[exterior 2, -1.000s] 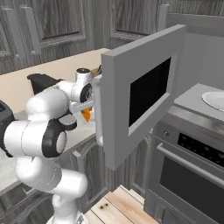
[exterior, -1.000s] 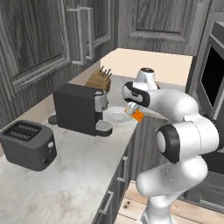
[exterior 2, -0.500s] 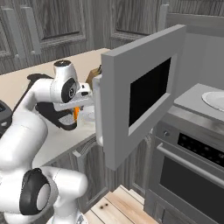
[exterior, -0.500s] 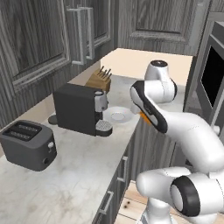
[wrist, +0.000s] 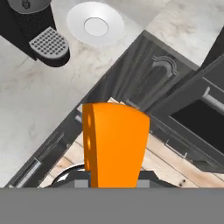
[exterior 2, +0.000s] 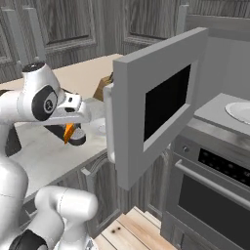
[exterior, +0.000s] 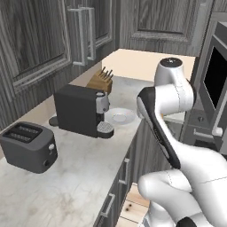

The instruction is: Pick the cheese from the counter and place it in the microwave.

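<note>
Above desk (exterior 2: 44, 156) edge, left of microwave (exterior 2: 161, 105) door | jaws clamped on cheese (wrist: 114, 142) | swing around open door, keep wedge level, enter cavity.

The table (exterior: 84, 177) is pale marbled stone, smooth; the cabinets (wrist: 144, 83) below are dark wood grain. The cheese (wrist: 114, 144) looks matt orange (waxy), the plate (wrist: 95, 23) glossy white, the toaster (exterior: 27, 145) dark satin plastic.

Glossy white rounded arm (exterior: 170, 95) links, dark joint caps (one black seam band), pale grey wrist.
</note>
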